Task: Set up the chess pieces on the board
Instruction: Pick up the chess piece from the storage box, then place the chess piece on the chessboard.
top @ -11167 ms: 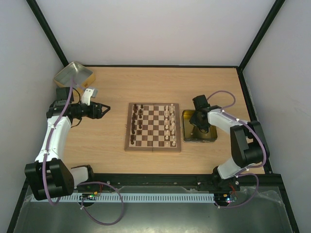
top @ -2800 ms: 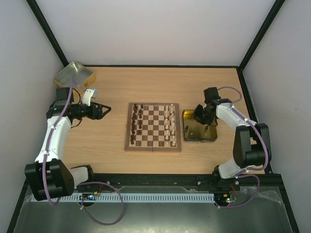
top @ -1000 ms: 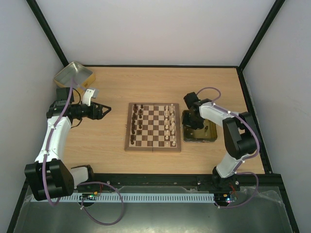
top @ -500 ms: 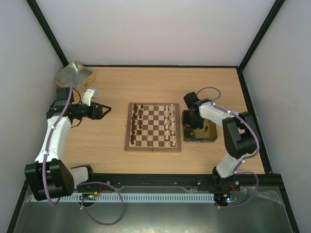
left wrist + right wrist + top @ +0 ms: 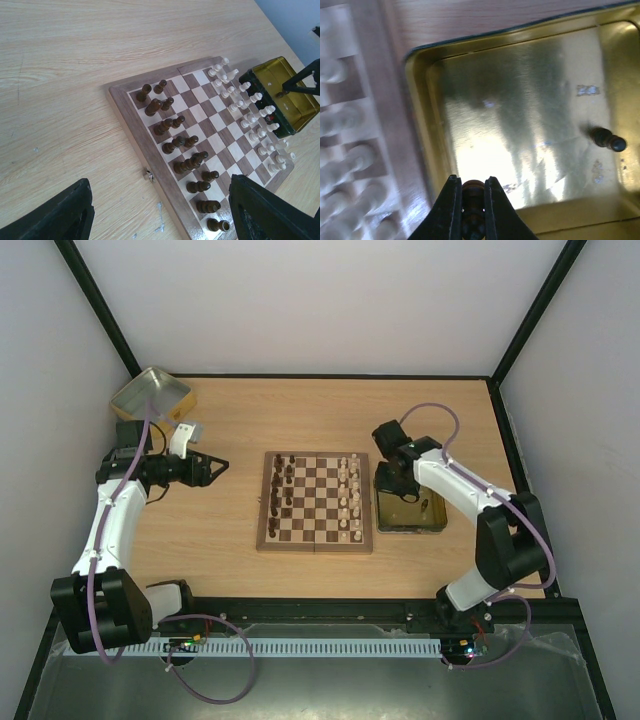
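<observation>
The board (image 5: 315,502) lies mid-table, dark pieces (image 5: 279,491) along its left side and cream pieces (image 5: 351,498) along its right; it also shows in the left wrist view (image 5: 200,145). My right gripper (image 5: 472,187) is shut on a dark brown piece (image 5: 473,197) and holds it above the gold tray (image 5: 520,120), near the tray's board-side wall. One dark piece (image 5: 607,140) lies in the tray. In the top view the right gripper (image 5: 392,478) is over the tray's left part. My left gripper (image 5: 213,469) is open and empty, left of the board.
A second gold tin (image 5: 152,394) stands at the far left corner. The gold tray (image 5: 433,523) sits just right of the board. Black frame posts and white walls enclose the table.
My right gripper went down into the gold tray, shut on a dark piece and has lifted and shifted slightly toward the far-left part of the tray. The left arm has not moved.
</observation>
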You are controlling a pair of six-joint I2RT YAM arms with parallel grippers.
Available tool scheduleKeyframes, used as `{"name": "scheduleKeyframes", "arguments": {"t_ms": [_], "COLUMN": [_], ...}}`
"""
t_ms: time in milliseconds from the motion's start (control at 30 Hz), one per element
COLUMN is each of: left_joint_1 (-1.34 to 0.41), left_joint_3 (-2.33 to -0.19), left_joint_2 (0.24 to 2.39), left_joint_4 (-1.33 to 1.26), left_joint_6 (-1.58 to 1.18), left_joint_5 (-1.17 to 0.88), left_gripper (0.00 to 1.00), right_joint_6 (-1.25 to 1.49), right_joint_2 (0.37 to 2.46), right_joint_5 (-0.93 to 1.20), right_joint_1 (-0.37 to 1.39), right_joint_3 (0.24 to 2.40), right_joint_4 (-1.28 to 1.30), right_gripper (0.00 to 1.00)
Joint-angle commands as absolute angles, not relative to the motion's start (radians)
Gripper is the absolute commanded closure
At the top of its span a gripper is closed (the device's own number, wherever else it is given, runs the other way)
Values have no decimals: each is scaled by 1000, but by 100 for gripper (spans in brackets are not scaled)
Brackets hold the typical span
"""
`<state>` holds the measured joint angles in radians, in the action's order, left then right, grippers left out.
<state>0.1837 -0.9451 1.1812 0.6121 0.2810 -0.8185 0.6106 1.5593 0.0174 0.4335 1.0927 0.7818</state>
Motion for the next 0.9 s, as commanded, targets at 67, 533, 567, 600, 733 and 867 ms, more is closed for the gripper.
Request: {"name": "scheduleKeyframes", "arguments": {"t_ms": [67, 533, 567, 600, 733, 867], "left_joint_1": [181, 184, 184, 183, 185, 185], "left_joint_3": [-927, -922, -921, -921, -921, -920], "left_joint_2": [1174, 1157, 1157, 1155, 1148, 1144], "left_joint_4": [611, 599, 600, 601, 603, 604], "left_joint_6": [291, 281, 281, 281, 282, 284], "left_joint_5": [-817, -795, -795, -797, -800, -804], "left_gripper": [26, 26, 26, 26, 26, 26], "right_joint_6": [696, 855, 858, 861, 863, 857], "right_joint_2": [1514, 1807, 1828, 1846, 1897, 1931], "right_joint_5": [-56, -11, -3, -1, 24, 25], "right_joint_1": [604, 1078, 1094, 1104, 1118, 1118], "right_joint_3": [1217, 1483, 1487, 1494, 1501, 1516], "right_joint_4": [889, 835, 819, 811, 774, 760], "right_gripper": [98, 98, 98, 98, 98, 98]}}
